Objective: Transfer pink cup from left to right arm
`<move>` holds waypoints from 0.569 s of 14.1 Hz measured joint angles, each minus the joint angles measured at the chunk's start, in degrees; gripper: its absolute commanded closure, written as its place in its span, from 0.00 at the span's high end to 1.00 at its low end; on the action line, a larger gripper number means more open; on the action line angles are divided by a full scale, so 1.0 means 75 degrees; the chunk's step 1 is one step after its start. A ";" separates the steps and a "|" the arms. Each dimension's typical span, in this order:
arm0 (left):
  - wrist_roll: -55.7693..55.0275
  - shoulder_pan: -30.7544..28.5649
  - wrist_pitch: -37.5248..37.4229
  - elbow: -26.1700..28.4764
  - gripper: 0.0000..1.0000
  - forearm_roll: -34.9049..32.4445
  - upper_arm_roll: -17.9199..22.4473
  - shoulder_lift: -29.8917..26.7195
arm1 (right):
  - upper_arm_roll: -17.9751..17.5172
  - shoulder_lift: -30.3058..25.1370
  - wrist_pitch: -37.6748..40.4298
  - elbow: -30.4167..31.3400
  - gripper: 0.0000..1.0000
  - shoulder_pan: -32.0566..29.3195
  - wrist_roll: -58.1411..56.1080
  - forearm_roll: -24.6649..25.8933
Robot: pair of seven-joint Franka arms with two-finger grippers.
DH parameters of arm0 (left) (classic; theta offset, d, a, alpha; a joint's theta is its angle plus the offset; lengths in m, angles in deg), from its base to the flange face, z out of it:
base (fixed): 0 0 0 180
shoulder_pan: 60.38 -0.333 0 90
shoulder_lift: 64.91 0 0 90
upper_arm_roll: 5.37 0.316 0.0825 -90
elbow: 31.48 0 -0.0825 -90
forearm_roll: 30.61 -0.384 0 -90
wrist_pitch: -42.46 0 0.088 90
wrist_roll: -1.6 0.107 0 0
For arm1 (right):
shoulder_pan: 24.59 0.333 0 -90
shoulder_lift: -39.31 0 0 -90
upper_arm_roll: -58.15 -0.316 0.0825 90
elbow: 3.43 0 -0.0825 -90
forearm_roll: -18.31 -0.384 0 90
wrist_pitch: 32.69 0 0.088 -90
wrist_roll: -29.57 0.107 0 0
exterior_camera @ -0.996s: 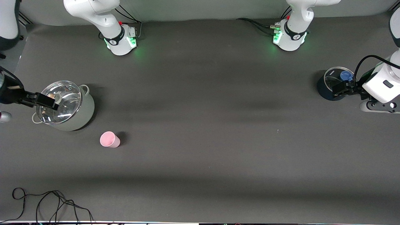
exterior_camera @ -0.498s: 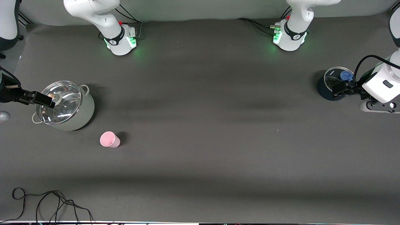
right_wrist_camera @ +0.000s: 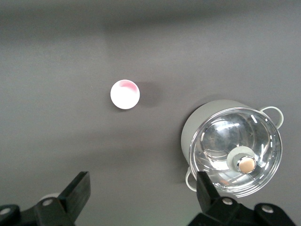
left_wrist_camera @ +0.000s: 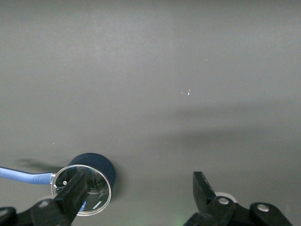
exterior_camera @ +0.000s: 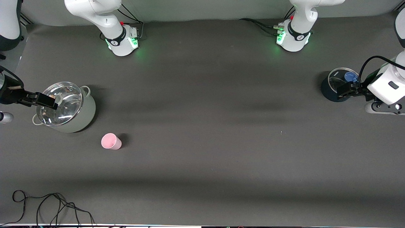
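Observation:
The pink cup (exterior_camera: 110,141) stands upright on the dark table, toward the right arm's end and nearer to the front camera than the grey pot. It also shows in the right wrist view (right_wrist_camera: 125,94), apart from both fingers. My right gripper (exterior_camera: 47,102) is open and empty, up over the edge of the grey pot; its black fingers (right_wrist_camera: 80,188) frame bare table around the gripper's middle (right_wrist_camera: 142,183). My left gripper (exterior_camera: 345,90) is open and empty over the dark blue pot at the left arm's end, its middle (left_wrist_camera: 139,181) over bare table.
A grey pot with a glass lid (exterior_camera: 68,109) stands by the cup and shows in the right wrist view (right_wrist_camera: 235,150). A dark blue pot with a glass lid (exterior_camera: 335,84) and a blue handle (left_wrist_camera: 23,175) is at the left arm's end. A black cable (exterior_camera: 47,205) lies near the front edge.
My right gripper has shifted slightly over the grey pot's edge. The left gripper and the pink cup have stayed where they were.

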 measured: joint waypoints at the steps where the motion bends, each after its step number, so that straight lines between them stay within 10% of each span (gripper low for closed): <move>1: 0.0002 -0.0002 0.0000 0.0003 1.00 0.0000 -0.0001 0.0000 | -0.0078 -0.0071 0.0001 0.0013 1.00 -0.0173 -0.0005 0.0000; 8: 0.0004 -0.0041 0.0011 0.0003 1.00 0.0147 0.0006 0.0000 | -0.1151 -0.1095 0.0109 0.0667 1.00 -0.1032 -0.0045 0.0000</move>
